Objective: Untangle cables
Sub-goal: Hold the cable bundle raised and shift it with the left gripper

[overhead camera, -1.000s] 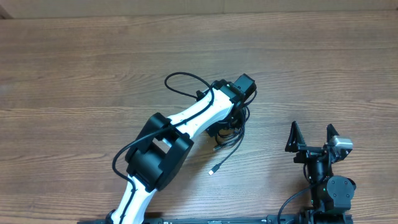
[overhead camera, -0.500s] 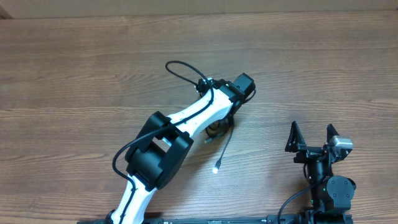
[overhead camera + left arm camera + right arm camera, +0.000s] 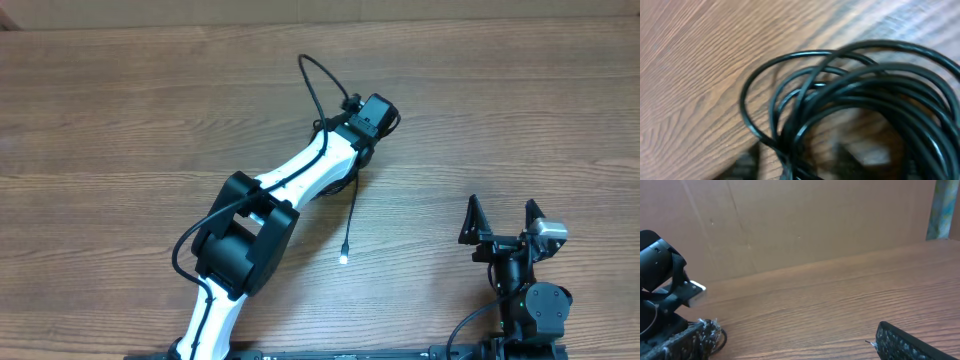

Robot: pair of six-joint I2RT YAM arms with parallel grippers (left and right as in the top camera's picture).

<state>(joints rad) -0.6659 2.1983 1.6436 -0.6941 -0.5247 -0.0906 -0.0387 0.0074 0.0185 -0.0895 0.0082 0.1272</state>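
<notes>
The cables (image 3: 855, 95) fill the left wrist view as a coil of thin black loops over the wooden table (image 3: 695, 55). My left gripper (image 3: 800, 167) shows only as two blurred dark fingers (image 3: 747, 162) at the bottom edge. They stand apart, and a bunch of strands runs between them. From overhead the left wrist (image 3: 372, 115) covers the coil. One strand (image 3: 351, 215) trails toward me and ends in a silver-tipped plug (image 3: 343, 258). At the near right my right gripper (image 3: 503, 222) (image 3: 795, 337) stands open and holds nothing.
The left arm's own thicker black cable (image 3: 312, 80) arches above the table behind its wrist. A brown cardboard wall (image 3: 790, 225) closes the far side. The left arm's black end (image 3: 660, 260) shows at the left of the right wrist view.
The left wrist has swung toward the far side of the table. The coil went with it, and the trailing strand has straightened, its plug drawn up a little. The right arm has not moved.
</notes>
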